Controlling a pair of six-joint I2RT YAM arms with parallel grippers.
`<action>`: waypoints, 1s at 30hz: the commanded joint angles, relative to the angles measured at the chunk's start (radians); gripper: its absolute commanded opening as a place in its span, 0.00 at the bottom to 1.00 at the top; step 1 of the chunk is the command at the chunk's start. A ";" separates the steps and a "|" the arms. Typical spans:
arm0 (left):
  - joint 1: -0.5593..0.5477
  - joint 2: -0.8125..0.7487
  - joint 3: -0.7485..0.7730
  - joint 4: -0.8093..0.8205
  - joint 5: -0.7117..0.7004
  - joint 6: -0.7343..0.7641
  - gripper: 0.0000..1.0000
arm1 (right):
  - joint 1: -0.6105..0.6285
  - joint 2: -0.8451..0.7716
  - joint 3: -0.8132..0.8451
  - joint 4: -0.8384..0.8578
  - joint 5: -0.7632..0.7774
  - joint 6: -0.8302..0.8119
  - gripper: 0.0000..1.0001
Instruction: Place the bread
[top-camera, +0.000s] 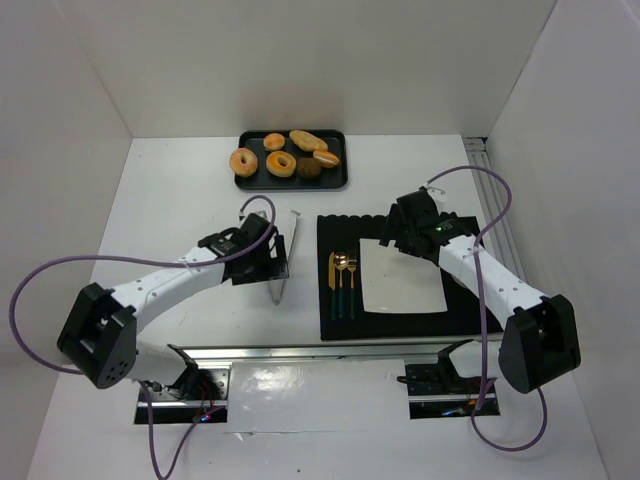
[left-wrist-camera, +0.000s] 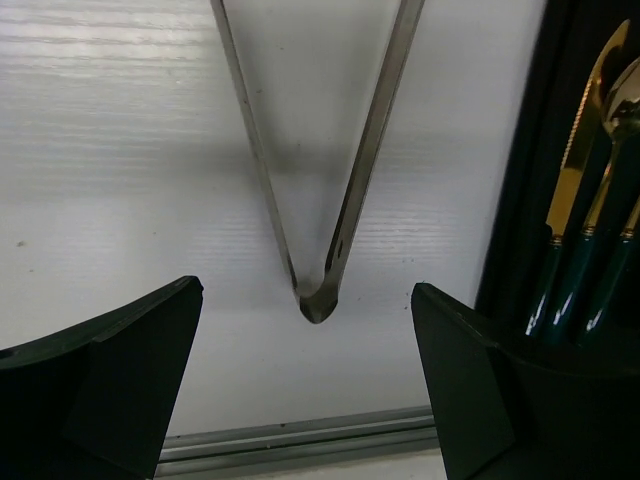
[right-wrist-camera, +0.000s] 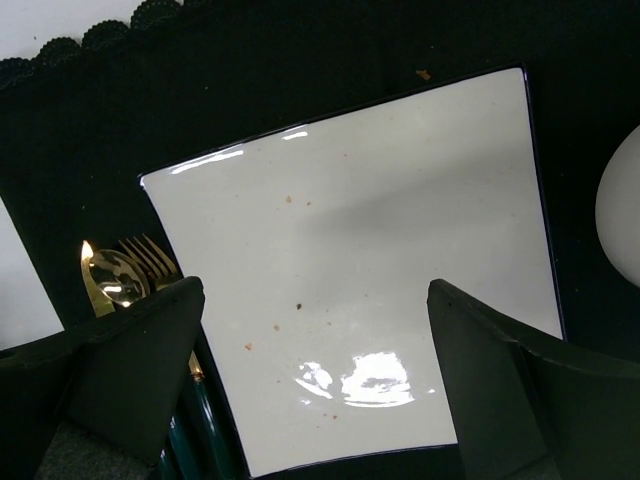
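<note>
two wide, empty: left end effector (left-wrist-camera: 305, 295) | right end effector (right-wrist-camera: 315, 290) | bread (top-camera: 308, 140) top-view only

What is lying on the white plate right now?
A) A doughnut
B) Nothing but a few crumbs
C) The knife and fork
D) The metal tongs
B. The plate is bare apart from small specks. The bread is all on the black tray, the cutlery lies beside the plate on the mat, and the tongs lie on the table.
</note>
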 joint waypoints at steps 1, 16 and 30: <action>-0.022 0.089 0.027 0.060 0.053 0.025 0.99 | 0.009 -0.013 0.004 0.065 -0.001 0.000 1.00; -0.002 0.387 0.115 0.159 0.007 0.040 0.99 | 0.027 -0.044 -0.014 0.065 0.009 0.000 1.00; 0.052 0.421 0.164 0.189 -0.023 0.083 0.74 | 0.027 -0.044 -0.005 0.065 0.000 -0.009 1.00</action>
